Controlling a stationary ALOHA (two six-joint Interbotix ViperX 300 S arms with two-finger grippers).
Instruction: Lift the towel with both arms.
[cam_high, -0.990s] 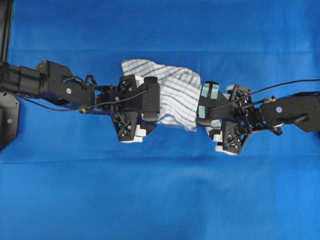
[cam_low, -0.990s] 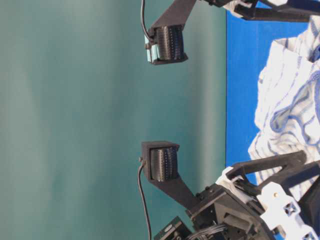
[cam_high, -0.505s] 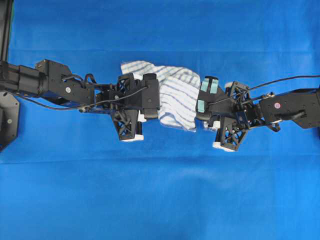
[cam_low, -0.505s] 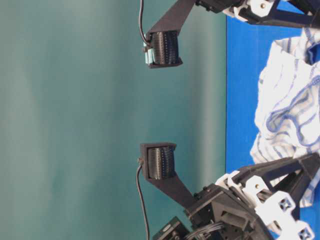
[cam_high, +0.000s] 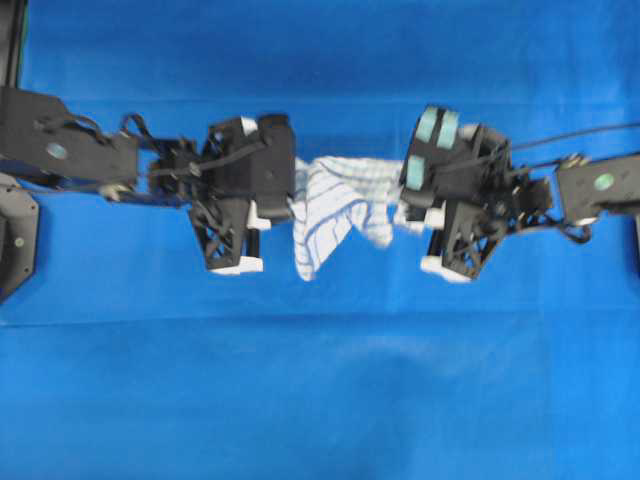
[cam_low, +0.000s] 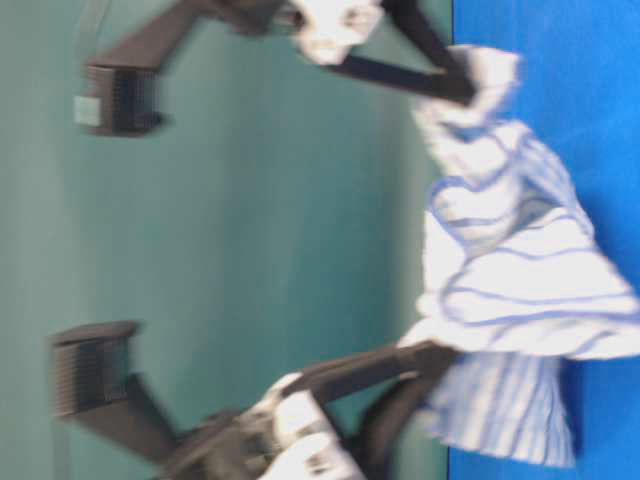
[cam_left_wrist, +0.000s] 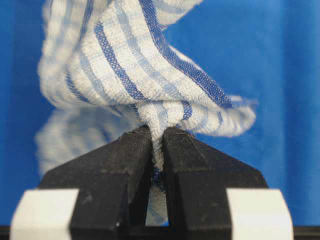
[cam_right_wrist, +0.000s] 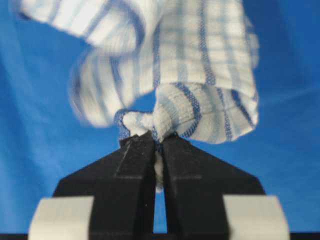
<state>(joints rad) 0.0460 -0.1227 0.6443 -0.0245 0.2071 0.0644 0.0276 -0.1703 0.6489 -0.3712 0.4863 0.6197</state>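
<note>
The towel (cam_high: 335, 203), white with thin blue stripes, hangs bunched between the two arms, above the blue table cloth (cam_high: 320, 380). My left gripper (cam_high: 290, 205) is shut on its left end, and my right gripper (cam_high: 405, 208) is shut on its right end. In the left wrist view a twisted fold of the towel (cam_left_wrist: 125, 65) is pinched between the black fingertips of the left gripper (cam_left_wrist: 157, 131). The right wrist view shows the right gripper (cam_right_wrist: 156, 136) clamped on a knot of towel (cam_right_wrist: 200, 60). The table-level view is blurred; there the towel (cam_low: 520, 300) sags between the right gripper (cam_low: 462, 88) and the left gripper (cam_low: 440, 355).
The blue table cloth covers the whole work surface. A black mount (cam_high: 15, 240) sits at the left edge. A plain teal wall (cam_low: 250, 240) stands behind the table. Cables (cam_high: 590, 135) run along both arms.
Both grippers have shut on the towel's ends and risen with it. The towel has left the table cloth and is gathered into a narrower hanging bundle.
</note>
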